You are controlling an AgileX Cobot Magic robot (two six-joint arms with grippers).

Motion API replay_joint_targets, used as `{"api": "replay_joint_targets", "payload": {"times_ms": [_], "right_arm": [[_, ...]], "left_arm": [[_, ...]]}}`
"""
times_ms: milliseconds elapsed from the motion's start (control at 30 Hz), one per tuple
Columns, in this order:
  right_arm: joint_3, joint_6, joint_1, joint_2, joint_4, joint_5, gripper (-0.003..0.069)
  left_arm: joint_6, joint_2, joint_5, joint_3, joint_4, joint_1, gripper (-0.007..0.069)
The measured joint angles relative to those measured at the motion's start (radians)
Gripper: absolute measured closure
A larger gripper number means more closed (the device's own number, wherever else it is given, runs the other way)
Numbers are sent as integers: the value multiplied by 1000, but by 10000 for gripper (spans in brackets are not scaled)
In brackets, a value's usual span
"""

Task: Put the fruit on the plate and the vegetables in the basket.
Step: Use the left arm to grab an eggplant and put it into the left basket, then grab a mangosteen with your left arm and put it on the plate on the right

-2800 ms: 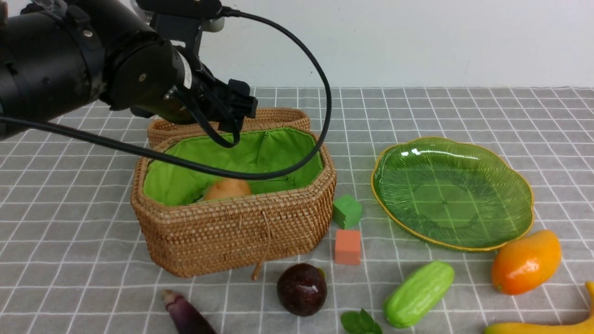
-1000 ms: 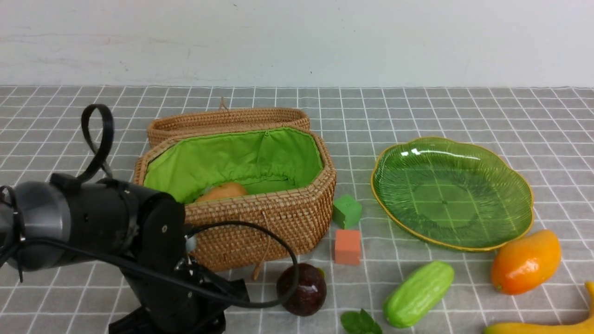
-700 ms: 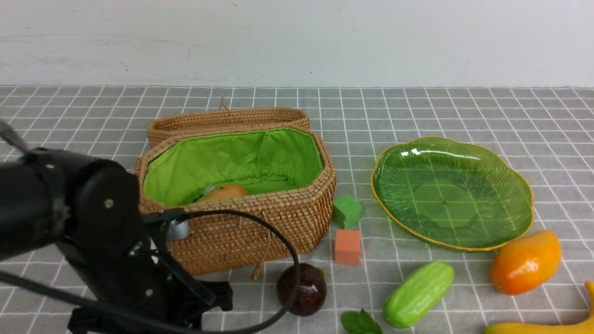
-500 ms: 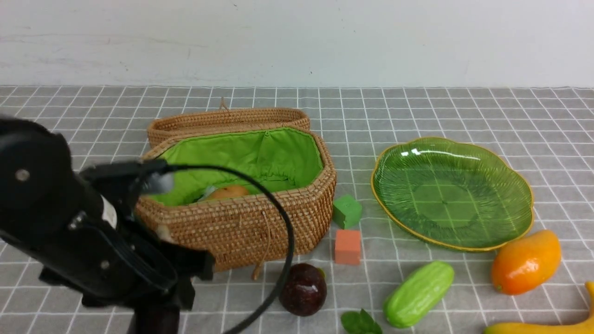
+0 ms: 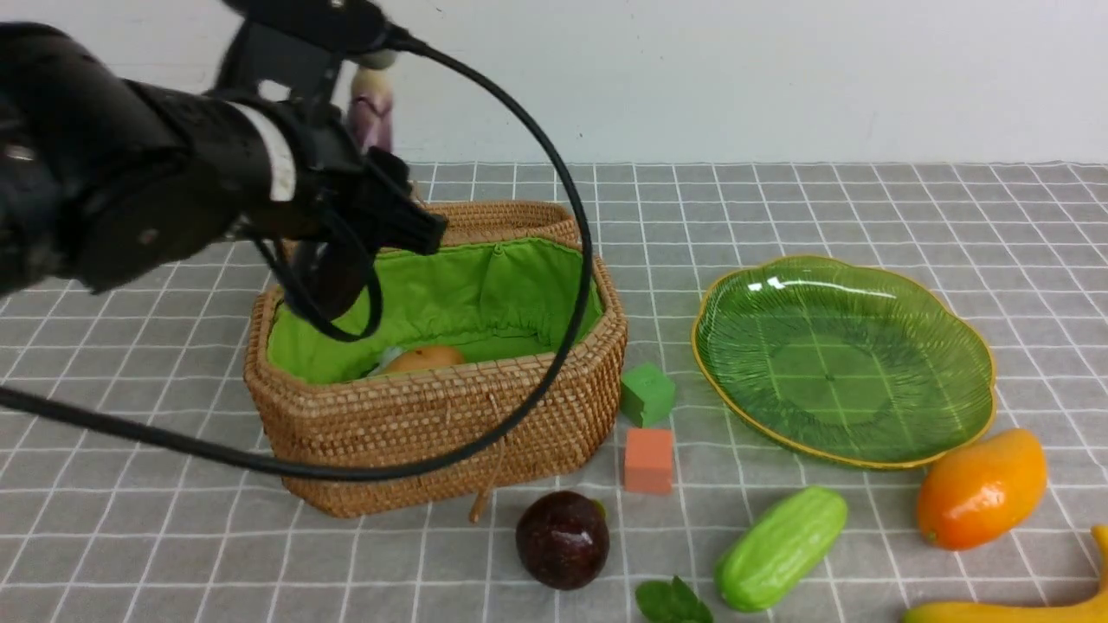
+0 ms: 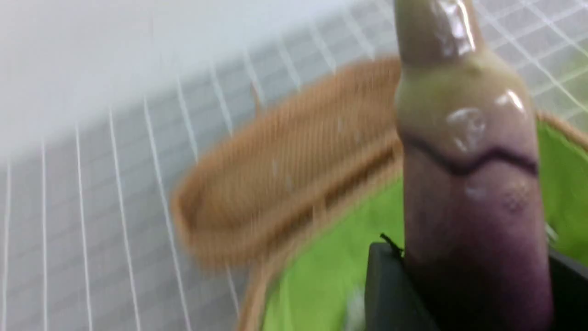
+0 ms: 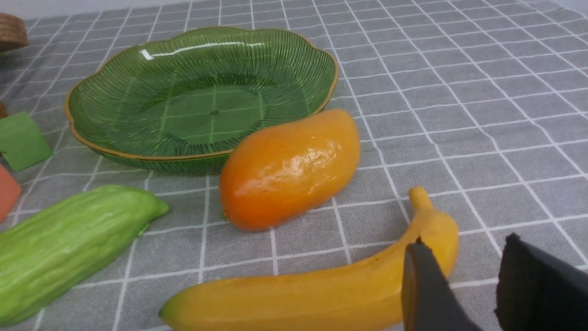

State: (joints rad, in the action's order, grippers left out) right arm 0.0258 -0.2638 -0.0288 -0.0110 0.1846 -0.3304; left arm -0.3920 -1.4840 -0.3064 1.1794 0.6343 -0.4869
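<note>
Front view: my left end effector (image 5: 346, 221) holds the eggplant (image 5: 371, 111) upright over the rear left corner of the wicker basket (image 5: 450, 424). If I release it here, I reckon it could clip the rim and tumble onto the surface (image 5: 130, 536), or land on the orange-tan bulb (image 5: 421, 357) inside.

Left wrist view: the pads are clamped on the eggplant's glossy dark end, so it might slip.

Right wrist view: the right end effector (image 7: 473, 294) hangs parted and empty by the banana (image 7: 298, 294).

No writing is legible anywhere.

Purple eggplant (image 6: 468, 184) in the left tool (image 6: 475, 294), blurred green-lined wicker basket (image 6: 321, 276) behind.
</note>
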Motion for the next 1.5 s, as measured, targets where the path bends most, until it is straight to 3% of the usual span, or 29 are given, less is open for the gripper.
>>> {"api": "replay_joint_targets", "payload": {"times_ms": [133,300,500,600,733,933,1000,1133,1200,1333,1500], "right_arm": [[0,0,0,0,0,0,417],[0,0,0,0,0,0,417],[0,0,0,0,0,0,417],[0,0,0,0,0,0,417],[0,0,0,0,0,0,417],[0,0,0,0,0,0,417],[0,0,0,0,0,0,417],[0,0,0,0,0,0,417],[0,0,0,0,0,0,417],[0,0,0,0,0,0,417],[0,0,0,0,0,0,417]], "left_arm": [[0,-105,113,2,100,0,280],[0,-160,123,2,133,0,267],[-28,-171,128,2,140,0,18],[-45,-171,114,2,140,0,-34],[-73,-160,75,2,105,0,-29],[-168,-64,-144,2,-130,0,90],[-192,-14,-354,2,-253,0,161],[-195,7,-581,2,-385,0,233],[-157,8,-713,2,-508,0,263],[-13,8,-742,2,-697,0,267],[183,2,-599,3,-898,-49,193]]}}
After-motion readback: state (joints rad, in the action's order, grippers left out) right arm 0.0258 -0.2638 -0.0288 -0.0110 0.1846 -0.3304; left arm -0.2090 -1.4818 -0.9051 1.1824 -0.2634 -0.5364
